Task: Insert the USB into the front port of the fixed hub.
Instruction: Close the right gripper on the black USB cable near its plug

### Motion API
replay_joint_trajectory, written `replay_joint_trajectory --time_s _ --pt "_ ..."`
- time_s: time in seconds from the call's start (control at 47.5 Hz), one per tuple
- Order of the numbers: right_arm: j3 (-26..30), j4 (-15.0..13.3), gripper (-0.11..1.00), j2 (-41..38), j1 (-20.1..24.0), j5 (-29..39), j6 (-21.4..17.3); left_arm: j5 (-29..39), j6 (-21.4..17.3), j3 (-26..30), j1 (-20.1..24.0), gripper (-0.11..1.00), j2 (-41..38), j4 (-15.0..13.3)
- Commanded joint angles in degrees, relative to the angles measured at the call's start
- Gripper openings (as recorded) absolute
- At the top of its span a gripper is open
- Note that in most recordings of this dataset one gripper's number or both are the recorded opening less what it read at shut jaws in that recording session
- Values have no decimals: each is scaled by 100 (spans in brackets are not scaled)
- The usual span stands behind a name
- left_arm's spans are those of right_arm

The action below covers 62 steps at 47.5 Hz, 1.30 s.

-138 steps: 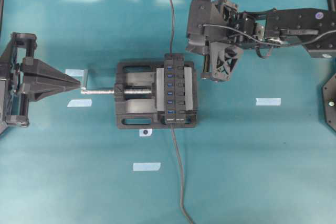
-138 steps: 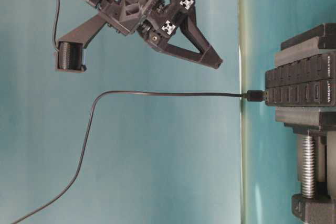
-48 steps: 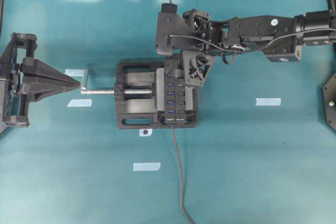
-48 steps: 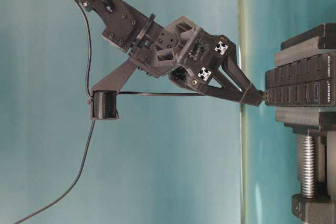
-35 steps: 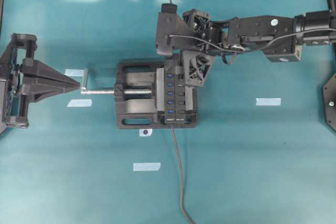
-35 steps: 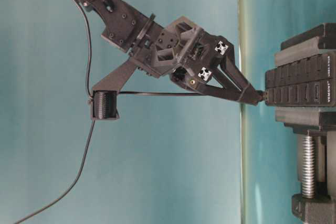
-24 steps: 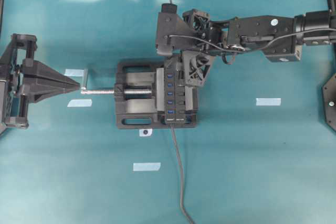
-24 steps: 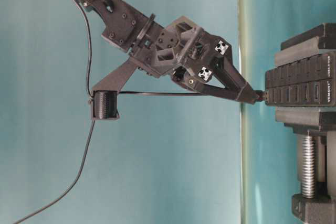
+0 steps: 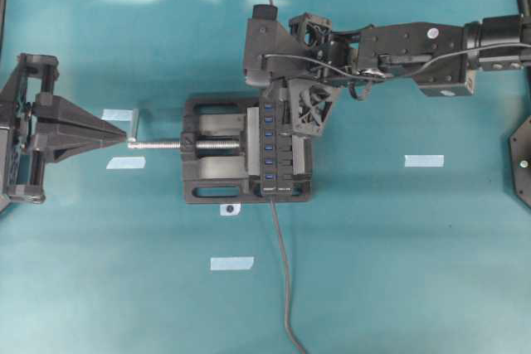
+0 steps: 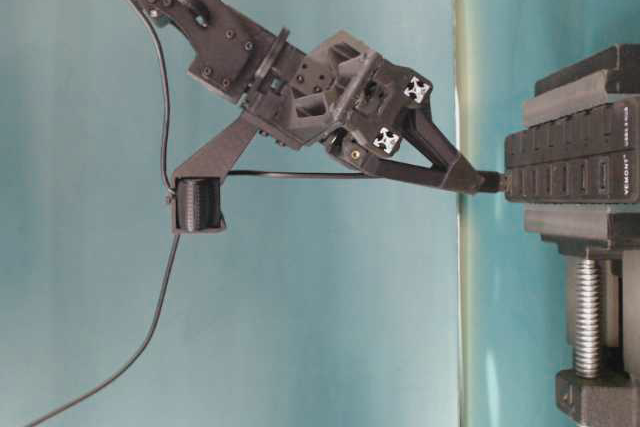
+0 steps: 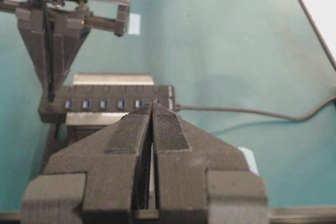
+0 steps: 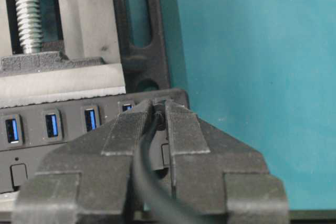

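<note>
**Plug clamped at the hub's far end**

Your landmark is the fixed hub, a narrow black strip with a row of blue ports, held in the black vise near the middle of the teal table. Going left to right from there:

1. Left gripper: well to the left of the hub, high over the table. Its two fingers are pressed together with nothing between them; the left wrist view shows the pads meeting. The tip looks just beside the silver screw handle from overhead; you cannot tell whether it touches.

2. Tape strips: pale pieces on the table, left of the hub and below it; another lies to the right.

3. Vise: around the hub, its silver screw pointing left, away from the hub.

4. Hub cable: leaves the hub's near end and runs down to the lower edge of the overhead view.

5. USB: small dark plug at the hub's far end, touching it as the table-level view shows. Its thin cable runs away from the hub, past the wrist camera.

6. Right gripper: over the hub's far end, reaching in from the right. Its fingers are closed onto the plug, with the cable passing back between them.
</note>
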<state>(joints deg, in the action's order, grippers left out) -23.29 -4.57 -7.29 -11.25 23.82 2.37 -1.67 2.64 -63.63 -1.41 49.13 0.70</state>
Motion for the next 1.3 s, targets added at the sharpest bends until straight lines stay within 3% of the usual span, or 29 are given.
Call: replay_joint_trajectory --time_s 0.0,0.379,0.61,0.821,1.284 --pt "158 0 9 88 44 -18 44 -26 18 70 -9 0 -18 9" --pt "237 0 9 176 97 26 18 -26 18 88 -9 0 0 9" --pt "519 26 9 272 132 571 9 -26 9 88 -9 0 0 18" --pt "747 26 9 325 272 1046 0 -26 9 88 -9 0 9 9" --pt "791 79 9 615 738 1143 -308 -26 9 70 -9 0 18 9"
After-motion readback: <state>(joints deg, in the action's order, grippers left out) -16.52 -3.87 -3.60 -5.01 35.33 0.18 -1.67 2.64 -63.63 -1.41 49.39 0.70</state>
